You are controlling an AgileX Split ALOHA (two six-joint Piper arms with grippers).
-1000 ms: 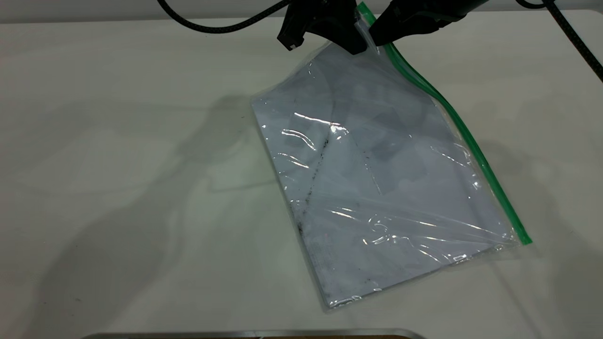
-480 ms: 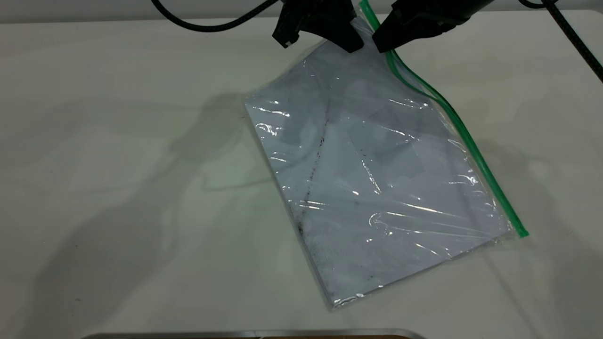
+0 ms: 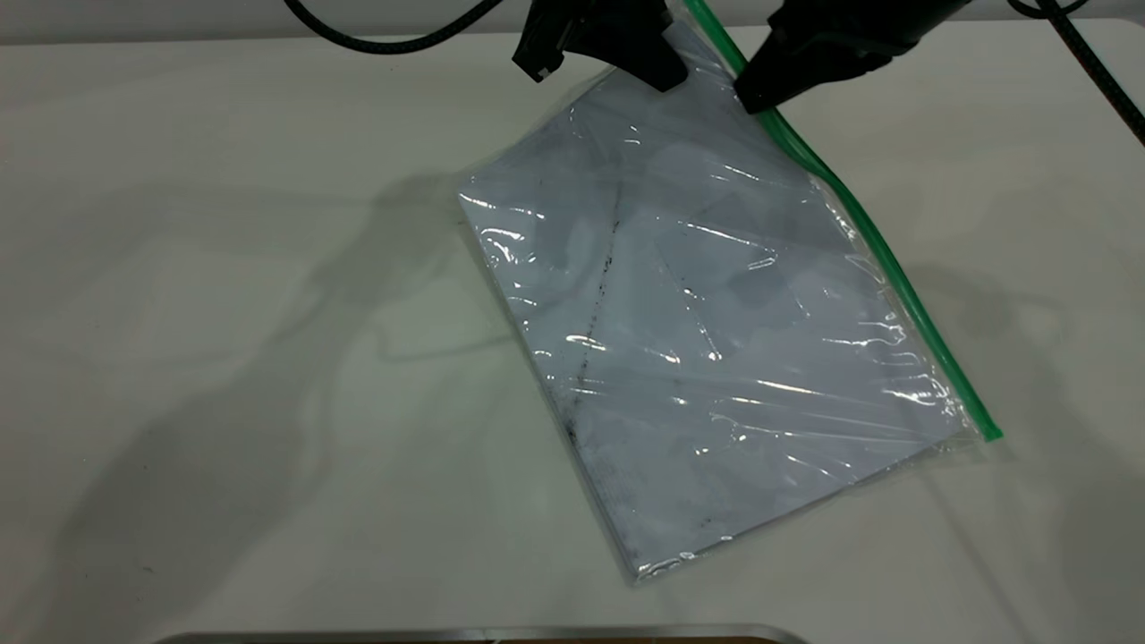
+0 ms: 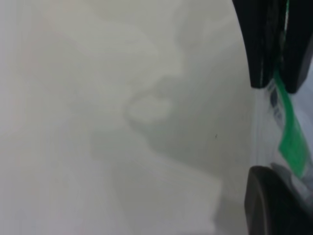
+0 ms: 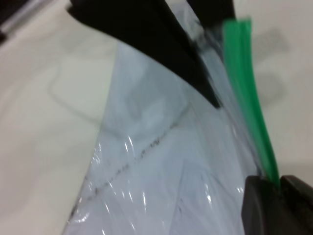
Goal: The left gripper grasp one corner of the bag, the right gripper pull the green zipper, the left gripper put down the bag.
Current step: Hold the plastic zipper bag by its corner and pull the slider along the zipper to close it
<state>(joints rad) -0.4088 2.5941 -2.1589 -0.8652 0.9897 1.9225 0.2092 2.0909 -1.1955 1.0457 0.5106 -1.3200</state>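
At the far table edge in the exterior view, the left gripper is clamping the bag's raised far corner; the near end is resting on the table. Just beside it, the right gripper is pinching the zipper. Left wrist view: jaws are holding clear film and green strip. Right wrist view: fingertips are squeezing the strip; a dark smudge line is crossing the white sheets.

The bag is clear, glossy, crinkled plastic over white paper sheets; its green zipper looks smooth plastic; the table matt.
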